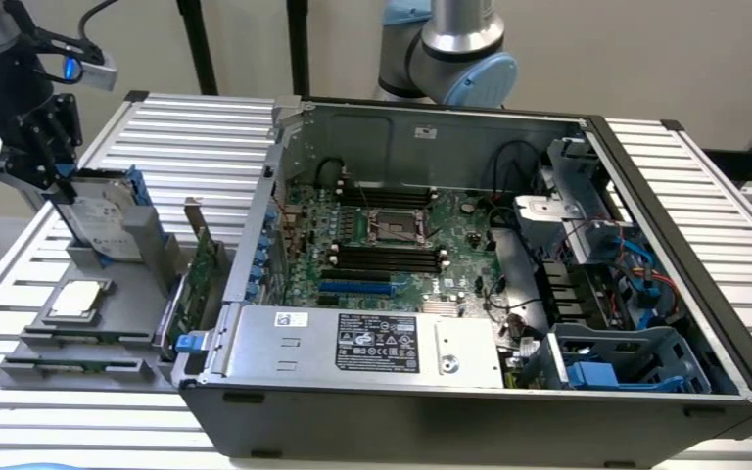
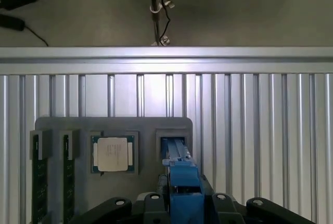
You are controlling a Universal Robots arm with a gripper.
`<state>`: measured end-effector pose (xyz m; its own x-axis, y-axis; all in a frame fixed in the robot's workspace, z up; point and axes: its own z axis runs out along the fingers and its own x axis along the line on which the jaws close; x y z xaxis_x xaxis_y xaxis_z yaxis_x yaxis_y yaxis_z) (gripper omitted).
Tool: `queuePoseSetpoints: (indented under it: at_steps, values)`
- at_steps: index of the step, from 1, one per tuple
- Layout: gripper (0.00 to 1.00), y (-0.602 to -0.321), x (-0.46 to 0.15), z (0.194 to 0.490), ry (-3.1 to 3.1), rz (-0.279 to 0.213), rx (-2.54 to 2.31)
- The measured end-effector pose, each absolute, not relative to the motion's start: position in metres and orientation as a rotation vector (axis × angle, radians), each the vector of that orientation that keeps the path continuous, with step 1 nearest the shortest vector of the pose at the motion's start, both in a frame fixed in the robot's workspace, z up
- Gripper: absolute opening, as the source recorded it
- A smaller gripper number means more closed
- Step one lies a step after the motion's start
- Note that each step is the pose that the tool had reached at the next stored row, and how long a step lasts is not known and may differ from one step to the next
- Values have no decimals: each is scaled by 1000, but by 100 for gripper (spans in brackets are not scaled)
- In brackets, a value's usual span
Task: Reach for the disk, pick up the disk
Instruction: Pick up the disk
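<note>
Straddling top edge of upright disk [image 1: 105, 223] in grey holder [image 1: 152, 257], gripper [image 1: 59, 178] was still; jaws were clamped on the disk.

The disk [image 1: 102, 220] is seen as silver-grey with a white printed label and blue rails; the tool [image 1: 52, 178] is black. A ribbed silver pattern is shown by the desk [image 1: 193, 127], and the chip [image 2: 113, 154] is silver, edged green
</note>
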<state>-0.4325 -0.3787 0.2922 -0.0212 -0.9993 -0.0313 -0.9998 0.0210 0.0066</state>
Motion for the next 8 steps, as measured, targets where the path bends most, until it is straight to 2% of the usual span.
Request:
queuePoseSetpoints:
  at_steps: [8]
  values:
    - [33,-380,-433,292,2231,40,-2184]
